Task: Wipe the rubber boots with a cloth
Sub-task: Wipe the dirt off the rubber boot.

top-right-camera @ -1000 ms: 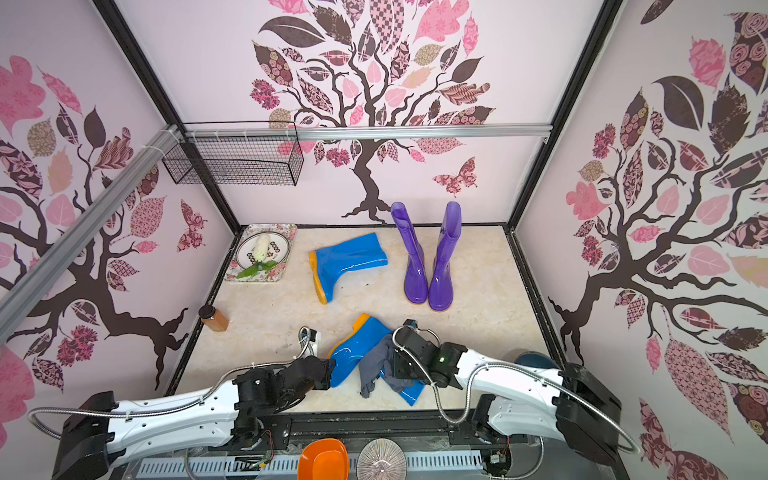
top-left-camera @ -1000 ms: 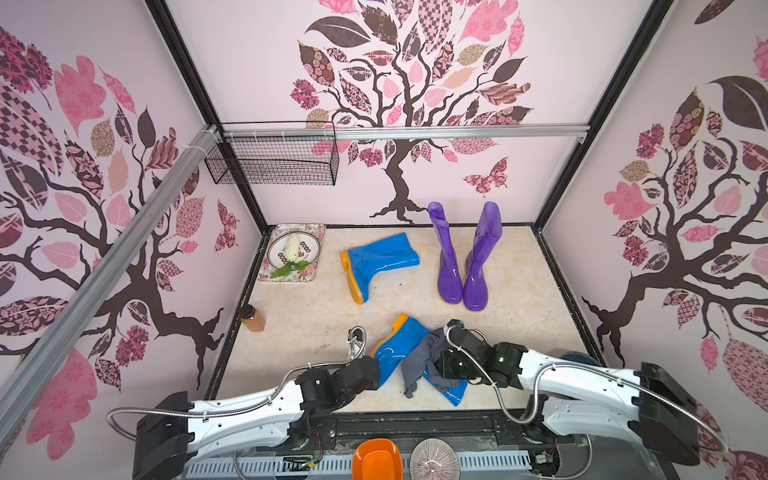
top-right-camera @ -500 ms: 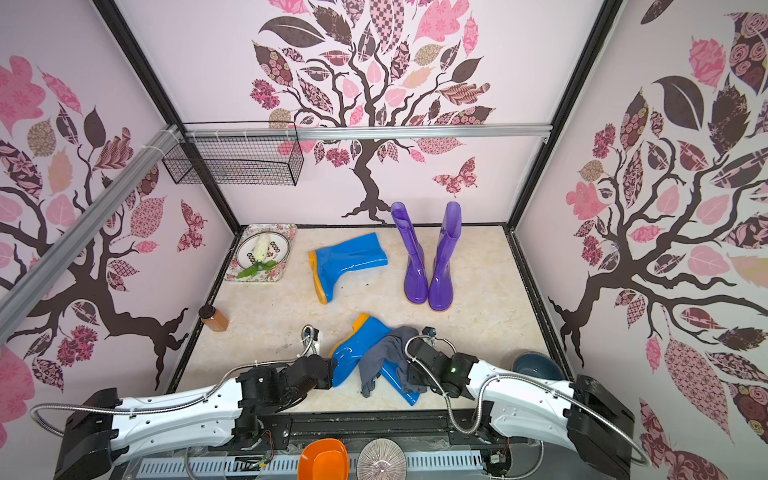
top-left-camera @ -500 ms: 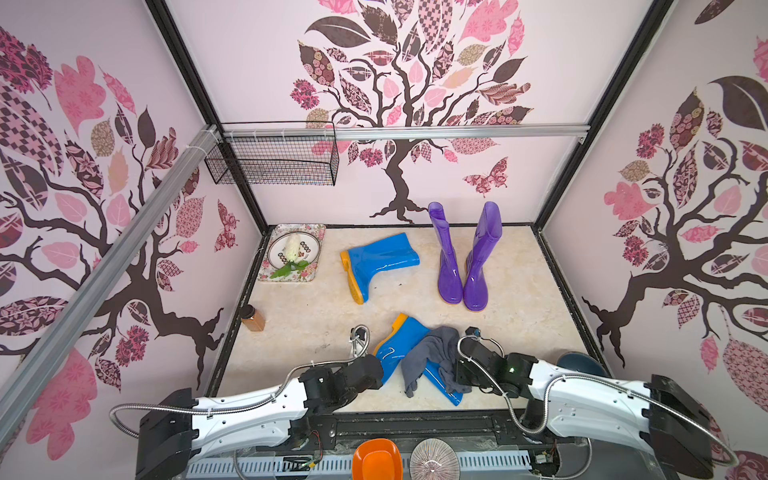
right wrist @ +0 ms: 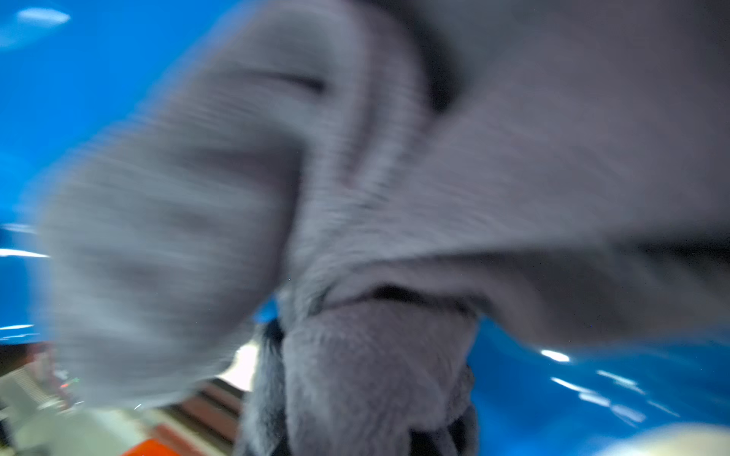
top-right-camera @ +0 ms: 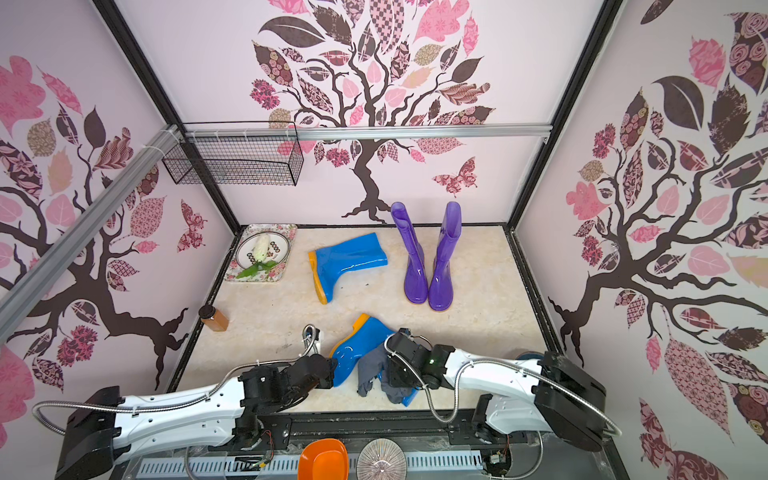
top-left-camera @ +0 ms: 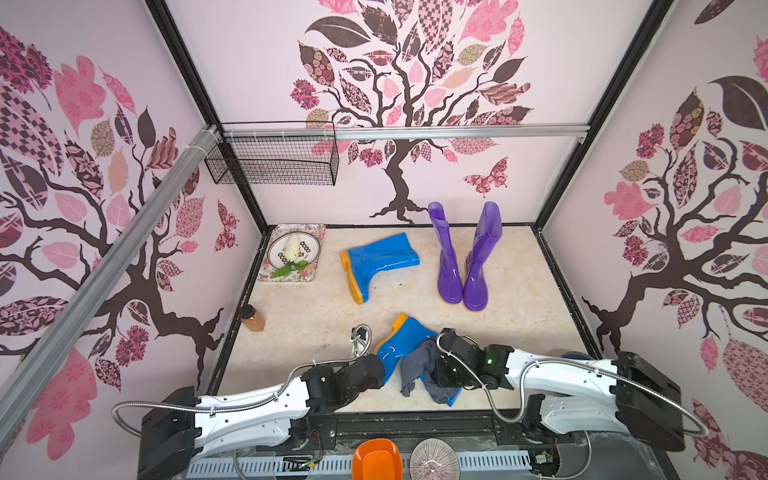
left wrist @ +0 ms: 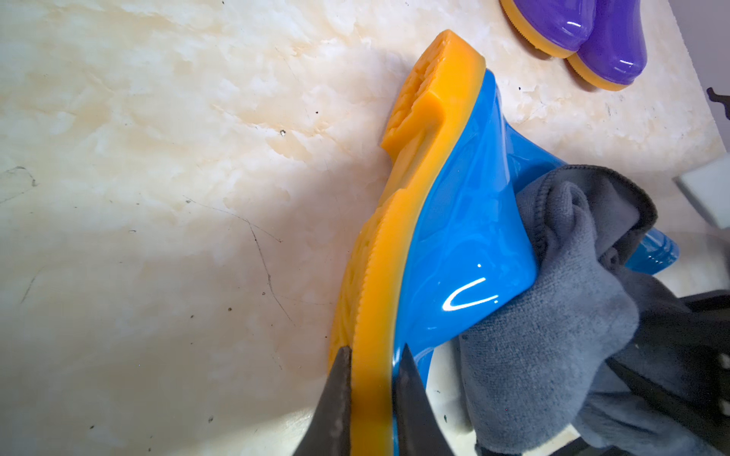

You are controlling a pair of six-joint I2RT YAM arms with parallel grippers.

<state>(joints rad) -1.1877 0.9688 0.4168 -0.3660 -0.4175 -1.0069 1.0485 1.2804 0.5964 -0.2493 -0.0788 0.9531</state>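
A blue rubber boot (top-left-camera: 409, 338) (top-right-camera: 361, 345) lies on its side near the front edge. My left gripper (left wrist: 374, 349) (top-left-camera: 380, 365) is shut on the toe end of its orange-yellow sole (left wrist: 418, 189). The dark grey cloth (top-left-camera: 417, 365) (top-right-camera: 372, 368) (left wrist: 553, 316) is bunched over this boot's shaft. My right gripper (top-left-camera: 451, 365) (top-right-camera: 401, 365) is shut on the cloth (right wrist: 395, 177), which fills the right wrist view and hides the jaws. A second blue boot (top-left-camera: 380, 259) lies further back. Two purple boots (top-left-camera: 446, 253) (top-left-camera: 482, 257) stand upright at the back right.
A floral tray (top-left-camera: 309, 232) with a plate sits at the back left corner. An amber jar (top-left-camera: 253, 319) stands by the left wall. A wire basket (top-left-camera: 274, 160) hangs above. An orange bowl (top-left-camera: 376, 459) and a ribbed glass dish (top-left-camera: 434, 461) sit below the front rail.
My right gripper dragged the cloth along the near blue boot, first to the right, then back to the left. My left gripper has kept its grip on the sole.
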